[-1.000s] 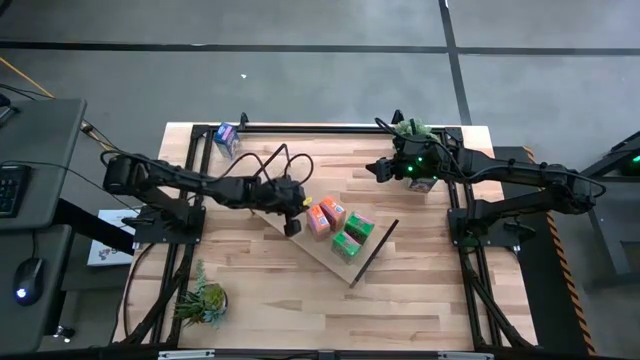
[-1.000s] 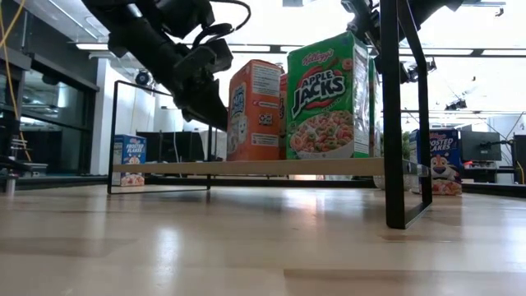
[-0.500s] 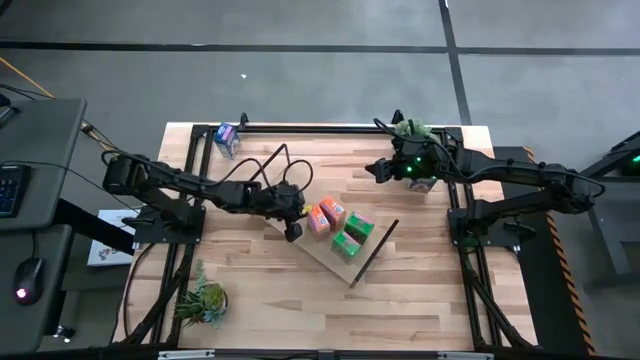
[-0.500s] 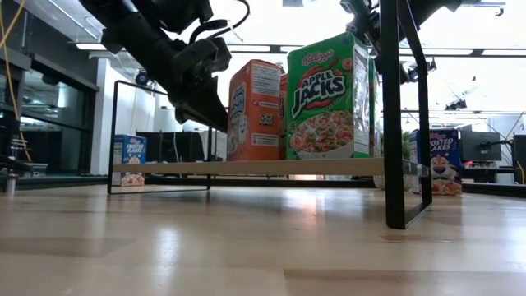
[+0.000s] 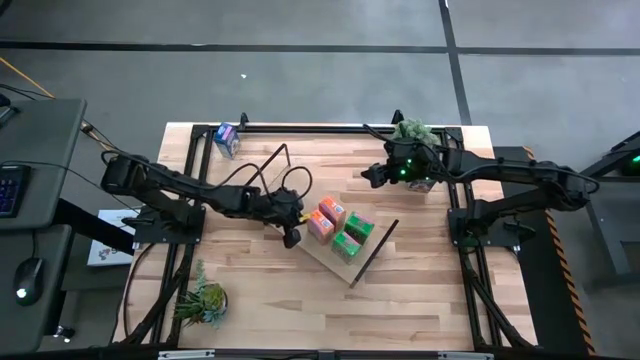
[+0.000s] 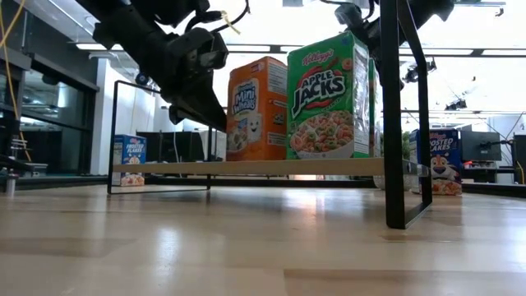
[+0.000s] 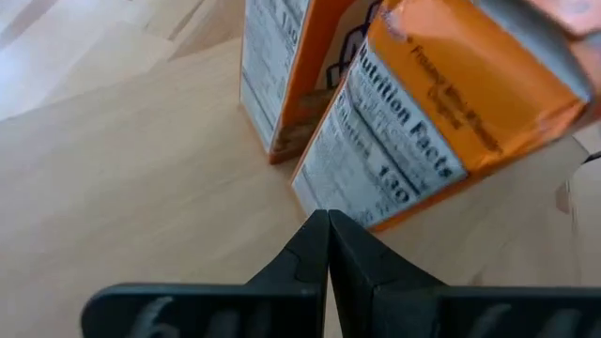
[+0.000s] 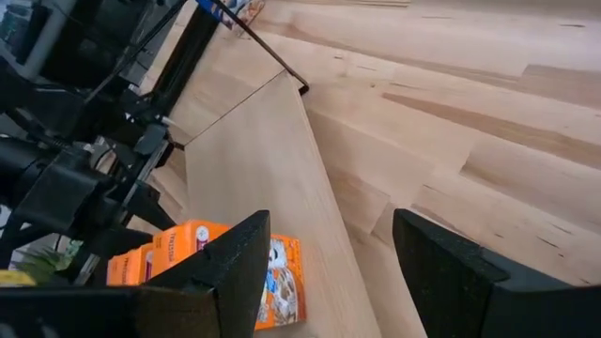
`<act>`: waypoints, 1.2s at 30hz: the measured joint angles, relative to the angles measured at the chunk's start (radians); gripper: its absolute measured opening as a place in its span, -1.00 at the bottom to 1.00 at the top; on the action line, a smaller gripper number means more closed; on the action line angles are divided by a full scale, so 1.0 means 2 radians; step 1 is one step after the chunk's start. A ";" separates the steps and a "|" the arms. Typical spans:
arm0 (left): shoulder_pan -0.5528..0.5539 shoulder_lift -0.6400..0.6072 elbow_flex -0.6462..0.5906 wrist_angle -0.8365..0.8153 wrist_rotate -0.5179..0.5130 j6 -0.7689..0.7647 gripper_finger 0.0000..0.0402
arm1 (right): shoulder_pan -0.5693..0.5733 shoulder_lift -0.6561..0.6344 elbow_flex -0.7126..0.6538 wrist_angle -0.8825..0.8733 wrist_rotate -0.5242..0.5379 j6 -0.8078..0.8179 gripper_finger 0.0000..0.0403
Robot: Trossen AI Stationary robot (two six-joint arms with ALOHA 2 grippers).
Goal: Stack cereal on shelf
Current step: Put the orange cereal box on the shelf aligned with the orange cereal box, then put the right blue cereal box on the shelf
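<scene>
The shelf (image 5: pixel 300 240), a light-wood board with black wire ends, lies slantwise mid-table. Two orange cereal boxes (image 5: pixel 327 216) and two green ones (image 5: pixel 352 236) stand upright on it. They also show in the low view, orange (image 6: pixel 256 111) and green (image 6: pixel 329 99). My left gripper (image 5: pixel 290 238) is shut just left of the orange boxes, a little above the board. My right gripper (image 5: pixel 370 176) is open and empty above the table, on the far right side of the shelf. A blue box (image 5: pixel 226 138) stands at the far left corner, and another (image 6: pixel 440 160) near the right arm. My left gripper's shut fingertips (image 7: pixel 327 225) stand at the lower edge of the nearer orange box's nutrition-facts side (image 7: pixel 394 150), coming slanting down from the table's left. I cannot tell whether they touch it.
A black frame runs round the table's far and side edges. A green plant (image 5: pixel 203 300) sits at the near left and another (image 5: pixel 410 130) at the far right by the right arm. Bare tabletop lies on the near side of the shelf.
My left gripper has moved a little toward the table's near side, staying shut. The nearer orange box has turned about on the shelf: in the low view it now shows its front face where it showed a narrow side.
</scene>
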 joint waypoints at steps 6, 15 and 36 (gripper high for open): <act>0.028 -0.067 0.000 -0.064 -0.001 0.013 -1.00 | -0.014 -0.010 0.038 -0.018 -0.048 -0.052 0.08; 0.086 -0.235 0.000 -0.112 -0.041 0.034 -1.00 | -0.018 0.024 0.219 -0.395 0.051 -0.202 0.08; 0.113 -0.277 0.000 -0.111 -0.057 -0.019 -1.00 | -0.142 0.057 0.119 -0.537 0.044 -0.402 0.33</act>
